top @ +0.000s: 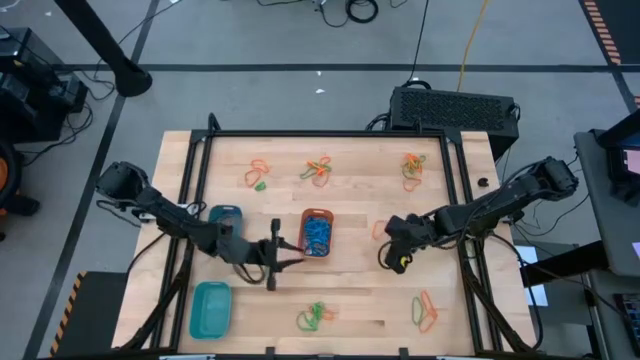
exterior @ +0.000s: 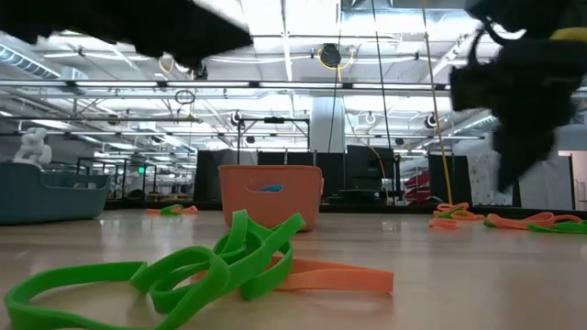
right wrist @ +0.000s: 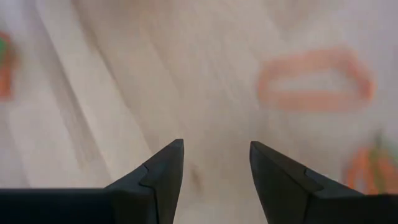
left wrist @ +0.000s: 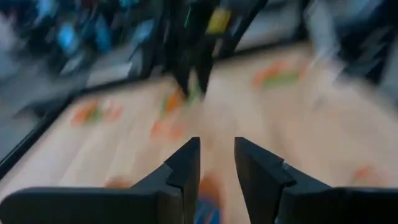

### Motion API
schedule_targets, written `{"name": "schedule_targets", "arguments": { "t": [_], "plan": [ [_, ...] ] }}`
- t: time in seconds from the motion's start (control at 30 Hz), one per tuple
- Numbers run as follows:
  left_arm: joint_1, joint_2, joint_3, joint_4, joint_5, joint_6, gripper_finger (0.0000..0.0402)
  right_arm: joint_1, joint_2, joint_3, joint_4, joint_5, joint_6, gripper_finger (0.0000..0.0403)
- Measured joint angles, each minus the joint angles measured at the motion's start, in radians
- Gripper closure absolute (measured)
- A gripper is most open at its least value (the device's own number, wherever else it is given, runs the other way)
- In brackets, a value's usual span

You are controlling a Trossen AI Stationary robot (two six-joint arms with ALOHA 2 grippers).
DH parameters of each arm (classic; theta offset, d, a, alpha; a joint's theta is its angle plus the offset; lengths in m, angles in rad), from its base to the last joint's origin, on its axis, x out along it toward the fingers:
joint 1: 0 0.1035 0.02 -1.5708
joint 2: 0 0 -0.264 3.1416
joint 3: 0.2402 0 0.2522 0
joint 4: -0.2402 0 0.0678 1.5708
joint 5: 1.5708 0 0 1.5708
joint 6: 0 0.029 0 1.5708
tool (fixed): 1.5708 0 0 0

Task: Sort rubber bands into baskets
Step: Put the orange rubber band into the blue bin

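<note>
Green rubber bands (exterior: 197,270) tangled with an orange band (exterior: 335,275) lie closest to the low camera, flat on the wooden surface (top: 360,200).

Orange basket (top: 317,232) mid-surface, blue bands (top: 317,238) inside. Blue-teal basket (top: 226,215) sits to its left, just beside the left arm. Teal rectangular basket (top: 210,308) is at the near left corner.

Loose band clusters, all on the surface:
- three mixed orange/green piles along the far edge (top: 322,170)
- green/orange pile near front centre (top: 315,317)
- orange/green loops front right (top: 425,312)
- one orange loop (right wrist: 314,81) ahead of the right claw

Left claw (top: 290,255) is just left of the orange basket, at its near corner. Fingers (left wrist: 186,168) parted by a narrow gap, nothing between them; left wrist view is motion-blurred.

Right claw (top: 398,262) is right of the orange basket, well apart from it, pointing down at bare wood. Fingers (right wrist: 165,168) spread, gripping nothing.
</note>
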Motion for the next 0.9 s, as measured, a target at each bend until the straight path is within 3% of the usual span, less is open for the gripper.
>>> {"name": "schedule_targets", "arguments": {
  "t": [0.13,0.27,0.6,0.9],
  "plan": [
    [0.018,-0.036,-0.075,0.212,0.173,0.0,0.0294,0.065,0.002,0.0,-0.032,-0.184,0.125,0.0227],
    [0.017,-0.087,-0.072,0.252,0.223,0.0,0.0294,0.169,0.002,0.0,0.04,-0.297,0.284,0.0227],
    [-0.016,-0.117,-0.067,0.167,0.231,-0.103,0.0294,0.459,0.042,0.0,0.026,-0.269,0.665,0.0256],
    [-0.012,-0.117,-0.067,0.167,0.232,-0.103,0.0294,0.56,0.157,0.0,0.027,-0.276,0.777,0.027]
  ]
}}
